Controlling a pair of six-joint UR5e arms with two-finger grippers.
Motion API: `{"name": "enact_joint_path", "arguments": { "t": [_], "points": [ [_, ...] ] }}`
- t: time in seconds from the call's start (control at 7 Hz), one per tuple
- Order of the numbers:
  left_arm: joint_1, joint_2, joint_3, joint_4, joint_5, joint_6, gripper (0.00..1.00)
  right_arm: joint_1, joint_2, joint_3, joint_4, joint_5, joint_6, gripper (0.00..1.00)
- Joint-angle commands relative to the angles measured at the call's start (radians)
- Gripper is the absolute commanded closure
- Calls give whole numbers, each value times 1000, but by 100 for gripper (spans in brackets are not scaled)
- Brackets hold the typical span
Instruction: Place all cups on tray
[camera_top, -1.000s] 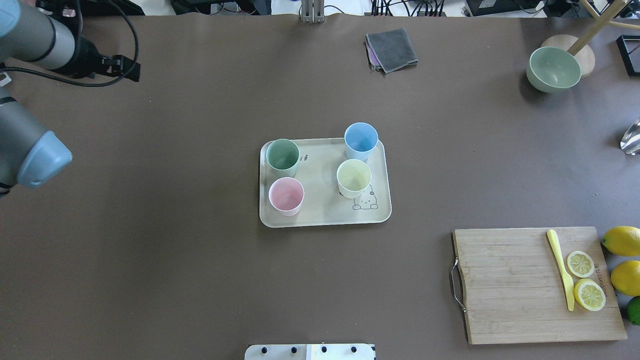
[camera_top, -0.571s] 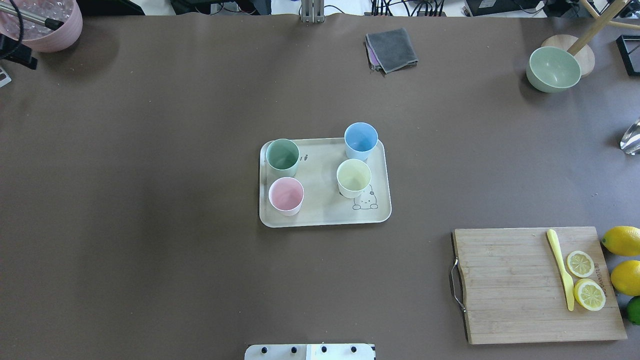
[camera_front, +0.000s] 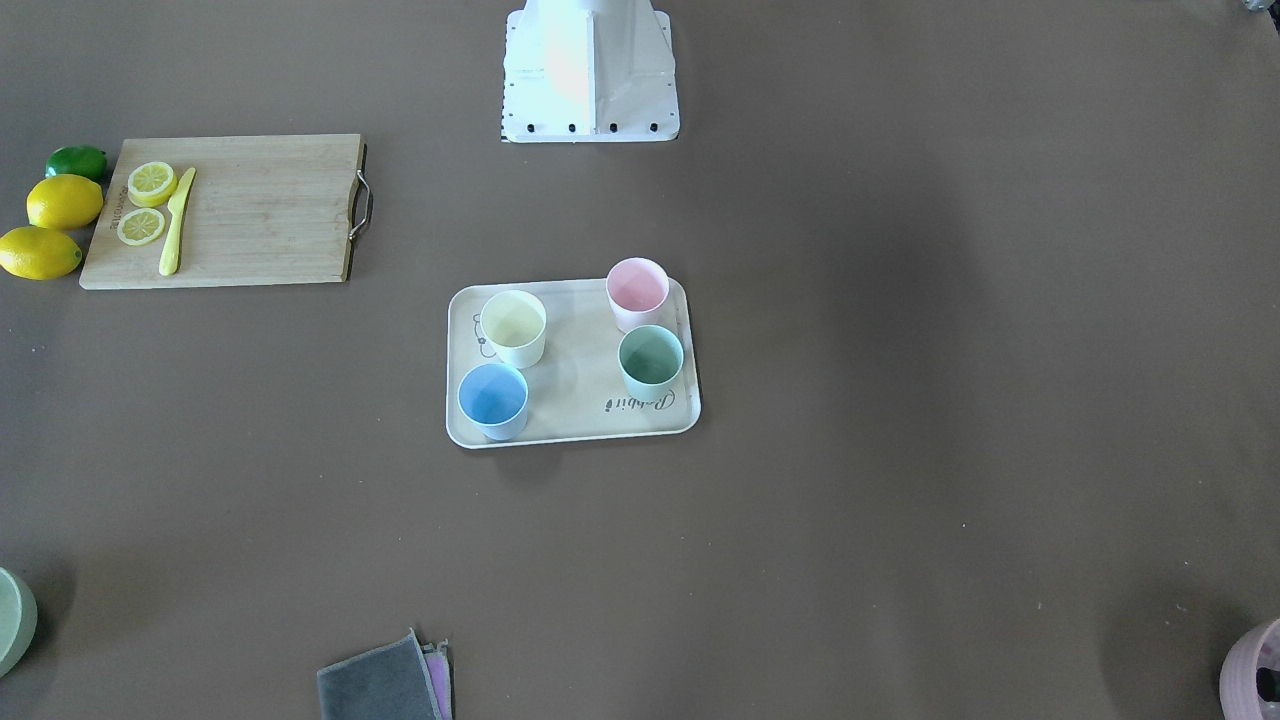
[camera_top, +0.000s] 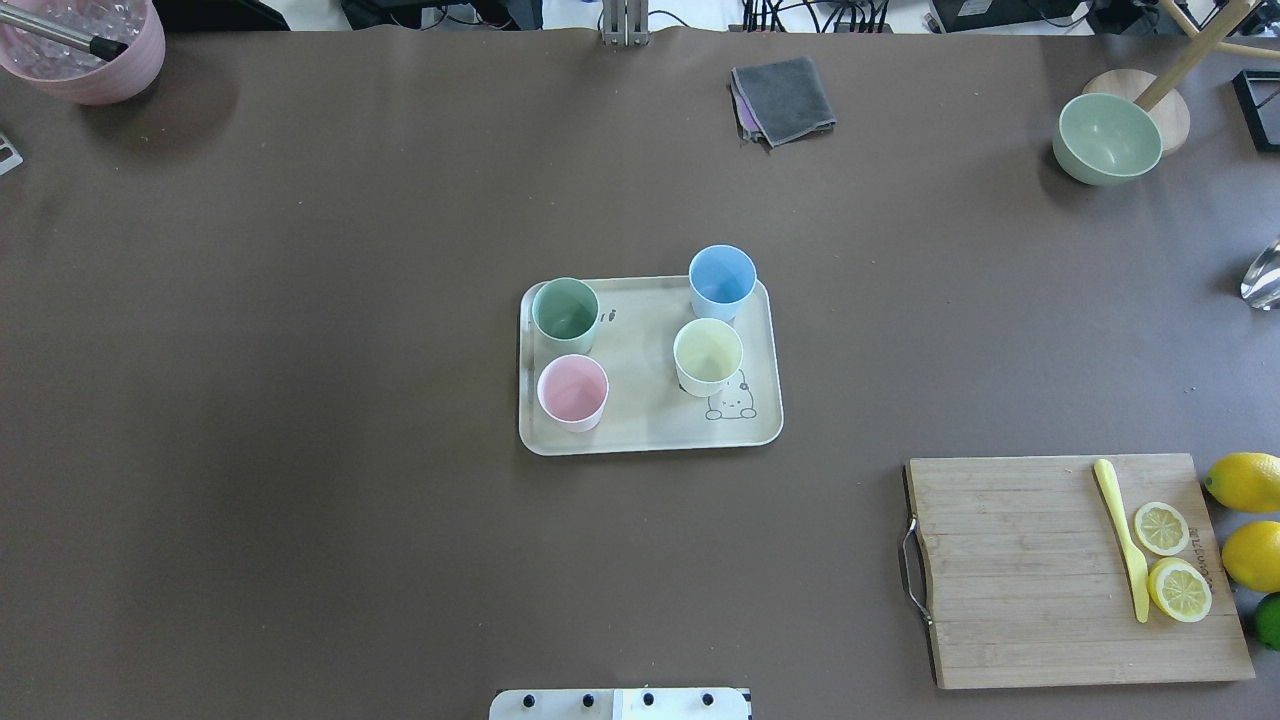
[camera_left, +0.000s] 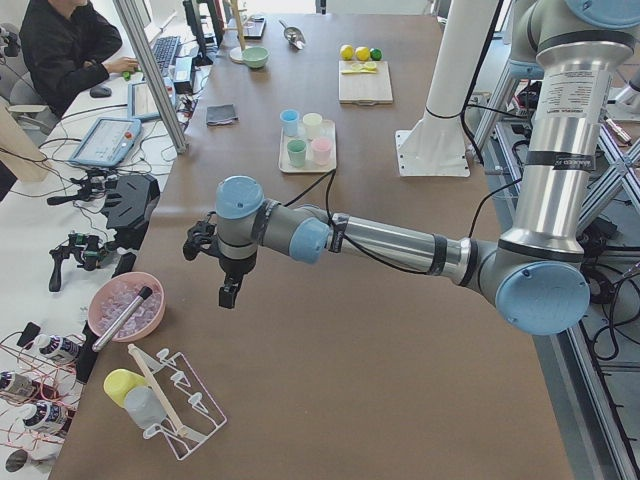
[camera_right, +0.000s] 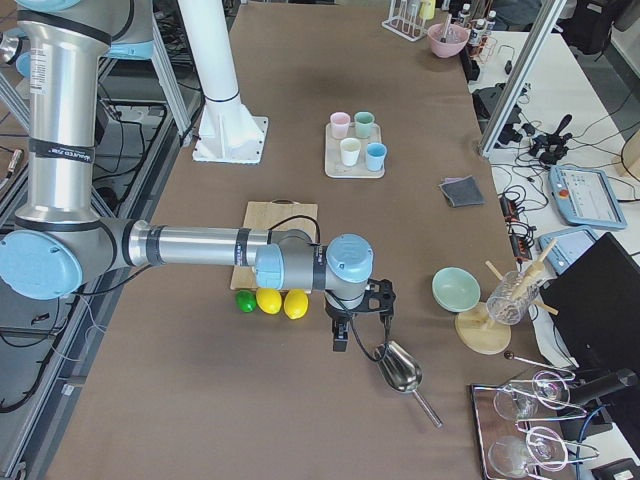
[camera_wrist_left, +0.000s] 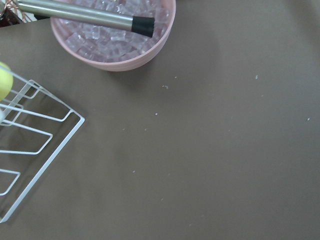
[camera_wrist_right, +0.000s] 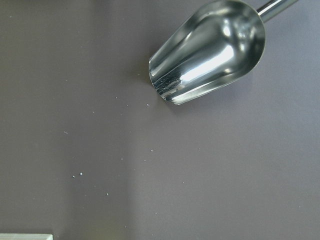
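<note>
The cream tray (camera_top: 645, 400) lies mid-table; it also shows in the front-facing view (camera_front: 575, 395). All four cups stand upright on it: mint green (camera_top: 565, 310), pink (camera_top: 572, 390), blue (camera_top: 722, 278) and yellow (camera_top: 708, 354). My left gripper (camera_left: 228, 296) shows only in the exterior left view. It hangs over bare table near the pink pot, far from the tray. My right gripper (camera_right: 340, 340) shows in the exterior right view, beside a metal scoop. I cannot tell whether either is open or shut.
A pink ribbed pot of ice (camera_top: 85, 50) with a metal handle in it sits at the far left corner, a wire rack (camera_wrist_left: 30, 135) beside it. There are also a metal scoop (camera_wrist_right: 210, 50), a wooden cutting board (camera_top: 1020, 570) with lemon slices, a green bowl (camera_top: 1105, 138) and a grey cloth (camera_top: 783, 98).
My left arm has drawn back out of the overhead view's left edge, uncovering the pink pot. The tray and cups have not moved.
</note>
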Motion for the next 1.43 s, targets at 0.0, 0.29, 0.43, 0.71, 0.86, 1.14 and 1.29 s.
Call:
{"name": "enact_joint_path", "arguments": {
  "t": [0.0, 0.29, 0.43, 0.71, 0.86, 1.14, 1.29],
  "points": [
    [-19, 101, -4, -15, -46, 14, 2, 0, 3, -6, 2, -1, 0, 0],
    [-45, 123, -16, -13, -52, 12, 2, 2, 10, -5, 2, 1, 0, 0],
    [-45, 123, -15, -10, -51, 12, 2, 2, 10, -2, 6, 1, 0, 0],
    [-47, 123, -15, -7, -52, 12, 2, 2, 14, -1, 6, 1, 0, 0],
    [-47, 123, -13, -7, -51, 12, 2, 2, 14, -1, 6, 1, 2, 0],
    [-47, 123, -12, -7, -49, 12, 2, 2, 14, 0, 6, 1, 0, 0],
    [-47, 121, -10, -6, -49, 12, 2, 2, 17, 0, 8, -1, 0, 0]
  ]
}}
